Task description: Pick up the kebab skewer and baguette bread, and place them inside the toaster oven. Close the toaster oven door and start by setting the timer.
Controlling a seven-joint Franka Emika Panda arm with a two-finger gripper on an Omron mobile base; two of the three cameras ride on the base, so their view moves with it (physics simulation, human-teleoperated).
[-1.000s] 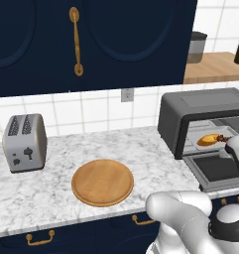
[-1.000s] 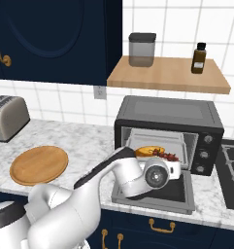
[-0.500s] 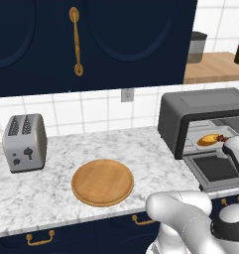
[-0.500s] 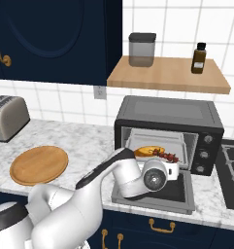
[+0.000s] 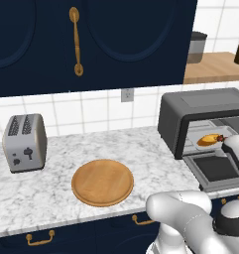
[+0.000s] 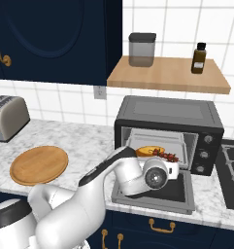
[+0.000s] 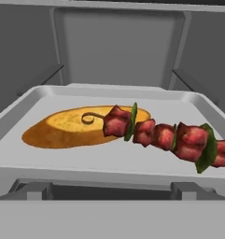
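The toaster oven stands at the right of the counter, and its door is dropped down flat. Inside, the baguette bread lies on a grey tray. The kebab skewer lies across the loaf's right end and out to the right. My gripper hovers over the lowered door, just in front of the oven mouth, pointing in at the food. It holds nothing and its jaws stand wide.
A round wooden board lies mid-counter, with a silver two-slot toaster at the far left. The oven's knobs are on its right front. A wooden shelf above carries a canister and a bottle. A stove adjoins at the right.
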